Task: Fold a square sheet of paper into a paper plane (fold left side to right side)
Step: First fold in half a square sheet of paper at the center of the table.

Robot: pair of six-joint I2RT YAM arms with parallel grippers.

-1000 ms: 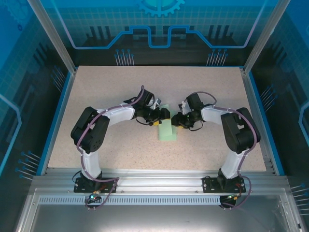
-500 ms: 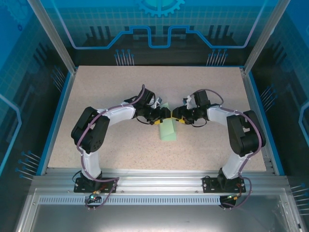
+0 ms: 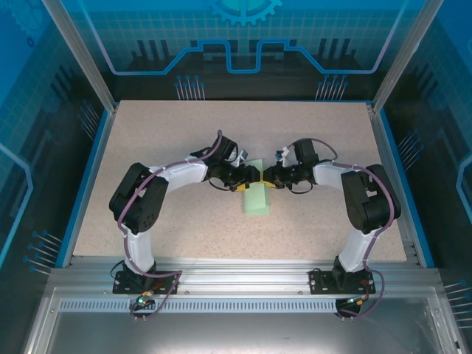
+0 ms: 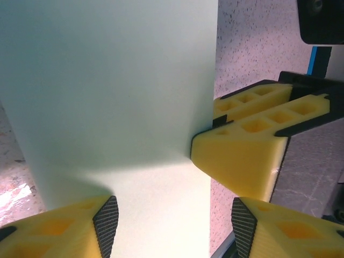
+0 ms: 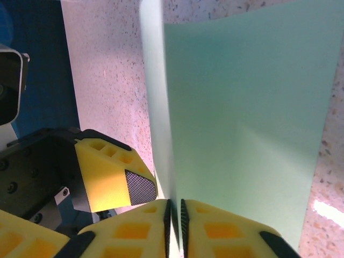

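The square sheet of paper point(image 3: 257, 200) is pale mint-green and lies at the table's middle as a narrow strip, its far end raised between the two grippers. My right gripper point(image 3: 268, 179) is shut on the sheet's upturned edge, and its wrist view shows the fingers point(image 5: 174, 217) pinching the paper point(image 5: 242, 107). My left gripper point(image 3: 251, 176) is open. In its own view the jaws point(image 4: 174, 228) straddle the paper point(image 4: 107, 97) with the pads clear of it. A yellow finger point(image 4: 242, 156) of the right gripper touches the sheet's right edge there.
The speckled beige table point(image 3: 184, 133) has a blue rim and glass walls at the back and sides. Both arms bend inward from bases at the near edge, and the two grippers stand almost tip to tip; the left one's finger point(image 5: 115, 172) shows close to the right jaws.
The right gripper has shut on the paper's edge, having stood open earlier. The sheet's far end now stands raised between the grippers. The left jaws have narrowed slightly.
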